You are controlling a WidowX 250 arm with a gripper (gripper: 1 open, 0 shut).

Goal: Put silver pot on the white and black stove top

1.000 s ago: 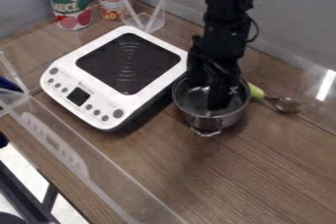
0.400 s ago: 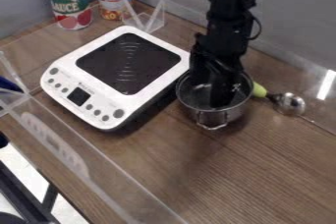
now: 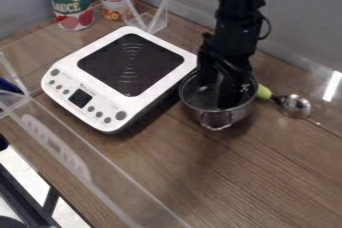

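The silver pot (image 3: pixel 214 110) stands on the wooden table just right of the stove top (image 3: pixel 118 75), a white square casing with a black ringed cooking surface and a button panel on its near-left edge. The black arm comes straight down from above, and my gripper (image 3: pixel 222 90) hangs open with its fingers down inside the pot, around its far rim. The fingers hide part of the pot's inside. Whether they touch the rim I cannot tell.
A green-handled metal spoon (image 3: pixel 285 102) lies on the table right of the pot. Two food cans (image 3: pixel 70 0) stand at the back left behind the stove top. Clear plastic walls run along the table's front and left edges.
The arm, gripper, pot and spoon have shifted slightly to the right; the stove top kept still.
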